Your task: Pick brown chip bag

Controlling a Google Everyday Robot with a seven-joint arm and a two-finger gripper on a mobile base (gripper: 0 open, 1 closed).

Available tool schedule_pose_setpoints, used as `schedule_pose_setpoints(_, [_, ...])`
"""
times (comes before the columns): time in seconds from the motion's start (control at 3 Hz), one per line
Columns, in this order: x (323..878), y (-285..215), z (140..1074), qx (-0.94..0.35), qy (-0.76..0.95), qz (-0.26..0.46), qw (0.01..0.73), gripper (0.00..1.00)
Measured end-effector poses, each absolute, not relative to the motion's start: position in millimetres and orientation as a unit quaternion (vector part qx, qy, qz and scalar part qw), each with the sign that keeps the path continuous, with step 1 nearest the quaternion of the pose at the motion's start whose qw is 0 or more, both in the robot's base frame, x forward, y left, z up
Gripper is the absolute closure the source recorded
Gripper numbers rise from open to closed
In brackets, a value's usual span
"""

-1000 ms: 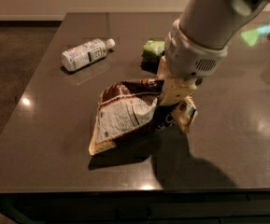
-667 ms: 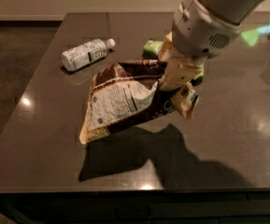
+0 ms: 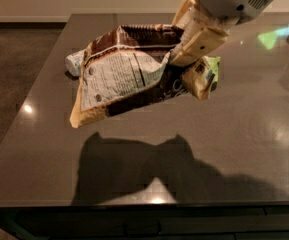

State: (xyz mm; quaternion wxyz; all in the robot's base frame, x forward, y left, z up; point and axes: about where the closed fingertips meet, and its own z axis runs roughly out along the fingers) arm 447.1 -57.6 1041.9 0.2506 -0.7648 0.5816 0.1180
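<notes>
So here's what we've got: the gripper comes in from the top right and its 2 cream fingers are clamped on the right end of the bag. 1 finger sits on the near side of the crumpled foil and the other on the far side, so the foil is pinched between them.

The bag is up in the air, clear of the table. It hangs tilted, with the right end high at the gripper and the lower left corner drooping. The white label panel faces us, with brown along the top edge and cream-yellow at the bottom corner. We can see its shadow lying on the glossy dark top, well apart from the bag itself.

As for contents, the bag looks creased and a bit slack, but we can't tell what's in it or how full it is.

Behind the bag's left edge, the end of a white bottle pokes out, lying on the table; the rest is hidden. Just behind the bag's right end there's a patch of a green bag, mostly covered too.
</notes>
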Motion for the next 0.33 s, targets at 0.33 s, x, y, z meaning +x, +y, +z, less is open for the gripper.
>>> schedule_pose_setpoints(0.33, [449.6, -54.7, 1047.5, -0.763, 0.581, 0.112, 0.262, 1.00])
